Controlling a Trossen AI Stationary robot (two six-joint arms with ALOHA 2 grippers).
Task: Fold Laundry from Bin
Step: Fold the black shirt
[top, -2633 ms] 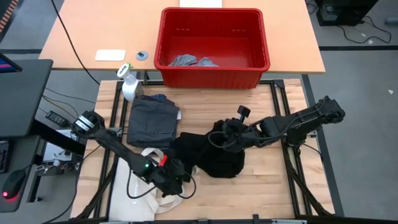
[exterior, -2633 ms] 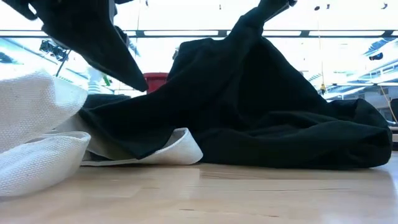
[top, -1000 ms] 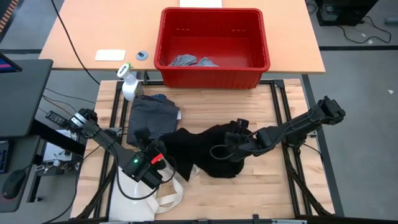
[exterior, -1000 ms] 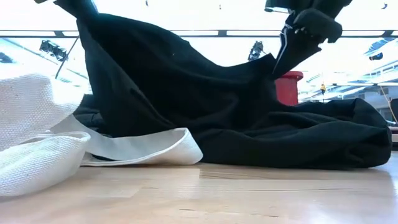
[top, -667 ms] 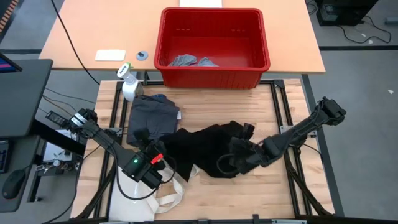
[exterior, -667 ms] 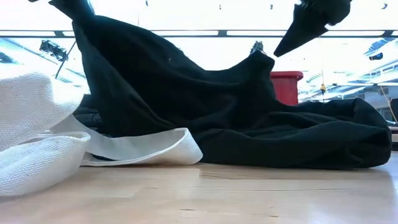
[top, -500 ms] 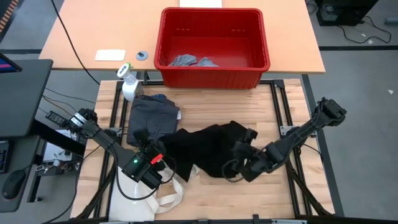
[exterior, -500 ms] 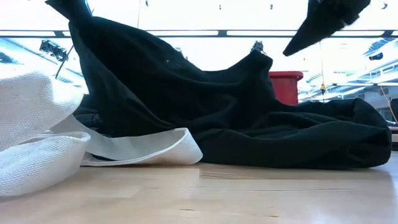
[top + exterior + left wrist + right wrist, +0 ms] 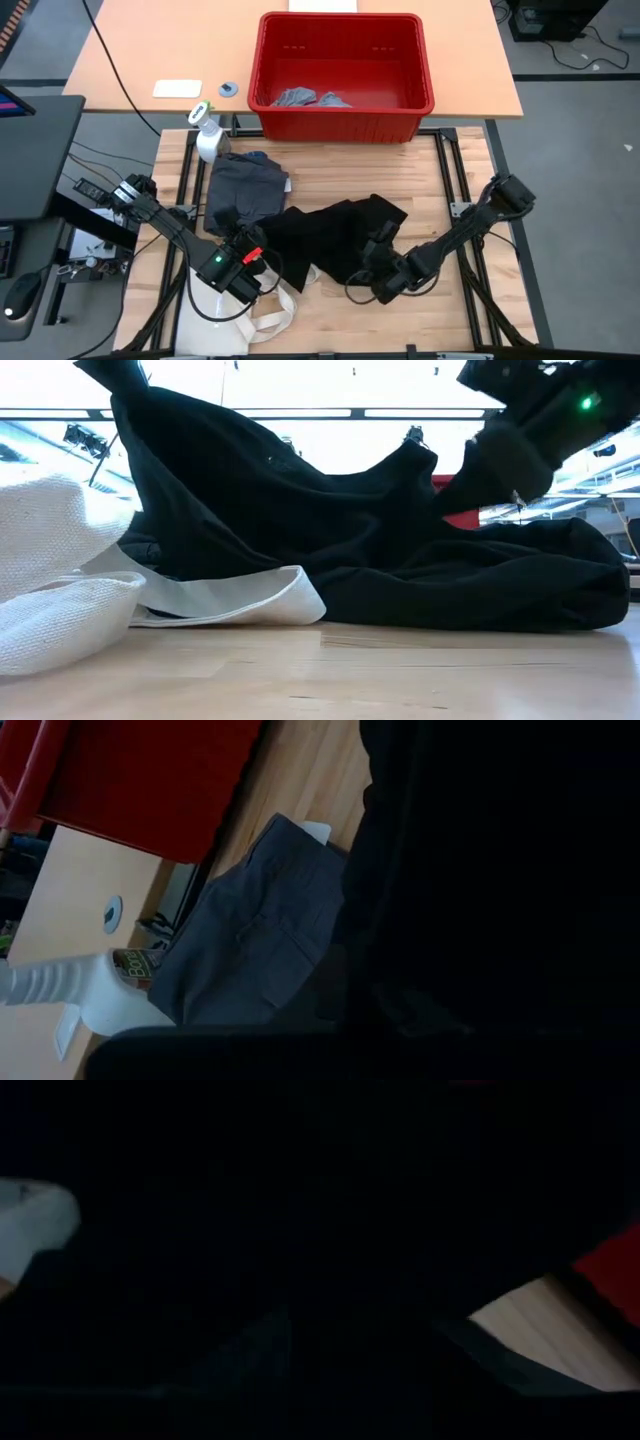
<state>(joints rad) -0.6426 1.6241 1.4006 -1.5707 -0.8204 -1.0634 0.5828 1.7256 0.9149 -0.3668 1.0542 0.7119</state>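
The large black piece [image 9: 335, 240] lies crumpled in the middle of the wooden table. Its left end is lifted, and my left gripper [image 9: 262, 258] is shut on it near the table's left. My right gripper [image 9: 385, 282] hangs low at the piece's near right edge, dark against the cloth [image 9: 495, 455]; whether it touches the cloth, I cannot tell. A folded dark grey piece [image 9: 245, 195] lies flat at the far left. The red bin [image 9: 345, 118] stands on the orange table beyond, with light grey pieces [image 9: 300, 98] on its floor. My left gripper holds the black piece by its raised left end [image 9: 125, 385], high above the table. The cloth falls from there in a long slope [image 9: 250, 470] to the heap on the table. The cloth itself hides the fingers and the kind of hold.
A cream canvas tote bag [image 9: 235, 312] lies at the near left, partly under the black piece, one handle [image 9: 235, 600] curling out. A white spray bottle [image 9: 207, 135] stands at the far left corner. Bare wood shows along the near edge [image 9: 430, 320] and right side.
My right gripper has gone down and toward the table's near edge, tipping as it went. The fold of black cloth that rose up to it a second ago has come away and sunk to a lower peak. The left end stays raised.
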